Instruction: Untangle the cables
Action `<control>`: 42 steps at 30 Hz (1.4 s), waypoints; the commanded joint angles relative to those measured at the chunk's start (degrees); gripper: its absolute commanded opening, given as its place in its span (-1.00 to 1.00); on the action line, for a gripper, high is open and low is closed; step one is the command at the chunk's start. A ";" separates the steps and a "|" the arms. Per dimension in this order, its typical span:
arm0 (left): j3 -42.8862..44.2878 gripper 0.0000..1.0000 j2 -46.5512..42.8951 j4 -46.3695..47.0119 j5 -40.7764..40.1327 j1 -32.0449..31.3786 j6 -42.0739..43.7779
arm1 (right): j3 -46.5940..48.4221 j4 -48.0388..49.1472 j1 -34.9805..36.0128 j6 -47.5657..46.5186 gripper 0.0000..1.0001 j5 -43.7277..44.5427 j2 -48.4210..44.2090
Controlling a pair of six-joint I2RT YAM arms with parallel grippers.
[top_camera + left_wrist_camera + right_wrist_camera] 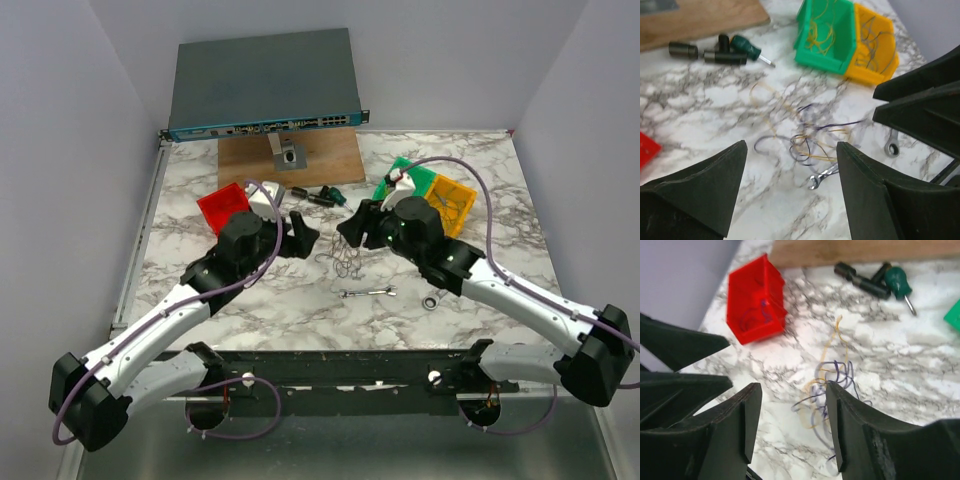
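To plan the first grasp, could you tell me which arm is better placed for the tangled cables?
Probably right: the right gripper hangs open nearly over the cable tangle; the left gripper sits farther aside.

You have a white marble counter (250,310) in front of you. In the middle lies a small tangle of thin purple and yellow cables (345,260). A red bin (222,207) sits to the left. A green bin (825,35) and a yellow bin (872,47) touch, side by side, on the right. A wooden board (245,160) lies at the back. Near it lie a green screwdriver (750,50) and some black bits (725,57). A silver wrench (368,293) and a ratchet wrench (432,300) lie near the front.
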 commanded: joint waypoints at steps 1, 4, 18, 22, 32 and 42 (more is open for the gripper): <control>-7.76 0.50 -4.13 -1.84 -0.84 0.18 -4.02 | -3.68 -3.19 0.12 3.96 0.25 1.72 1.91; -10.60 0.50 -3.89 -2.12 3.00 0.10 -4.90 | -7.53 -2.80 0.12 3.60 0.31 2.65 1.03; -9.40 0.43 10.20 0.56 3.21 -0.10 -8.44 | -10.19 -4.07 0.12 -1.19 0.07 1.59 11.30; -7.15 0.42 15.02 1.09 2.04 0.09 -9.20 | -10.48 -2.06 0.12 -0.53 0.03 2.38 15.42; -3.25 0.16 24.54 3.59 2.56 3.68 -11.53 | -8.60 2.95 -0.42 1.57 -0.06 2.62 22.05; -2.26 -0.94 31.63 9.24 6.51 8.94 -13.64 | -9.50 2.48 -0.49 2.51 -0.62 3.14 17.07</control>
